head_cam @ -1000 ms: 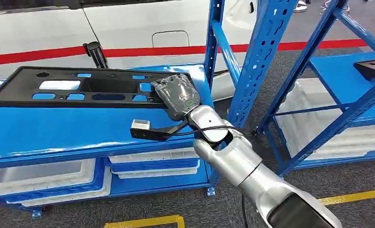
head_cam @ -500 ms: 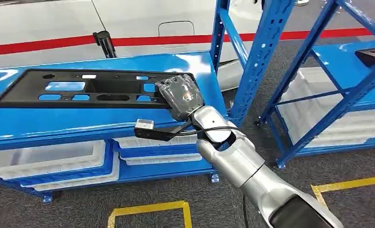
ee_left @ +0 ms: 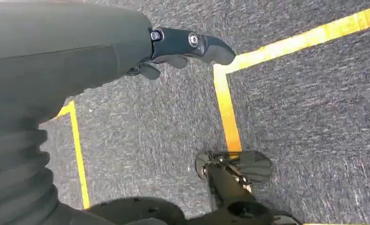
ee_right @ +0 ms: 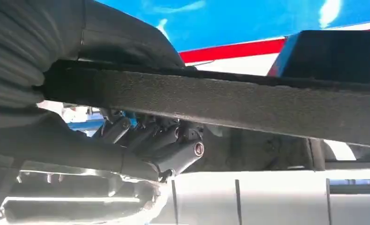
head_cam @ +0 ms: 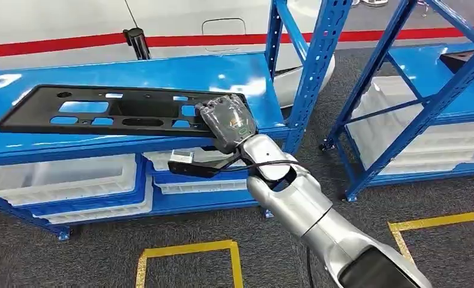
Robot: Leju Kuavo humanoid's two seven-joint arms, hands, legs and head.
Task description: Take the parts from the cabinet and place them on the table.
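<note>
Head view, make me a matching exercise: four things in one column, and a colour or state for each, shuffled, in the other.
1. long perforated panel
2. right robot hand
3. shelf board
4. storage bin

A. white, on the lower shelf
B. glossy blue
C. black, with cut-outs
D. grips the panel's end

Pairs: 1-C, 2-D, 3-B, 4-A

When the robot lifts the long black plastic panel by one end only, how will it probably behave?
The black panel looks thin, long and full of cutouts, so it is probably light but may flex or droop at its far end. The right hand grips only one end, so the panel could twist or swing and might knock the blue rack post.
</note>
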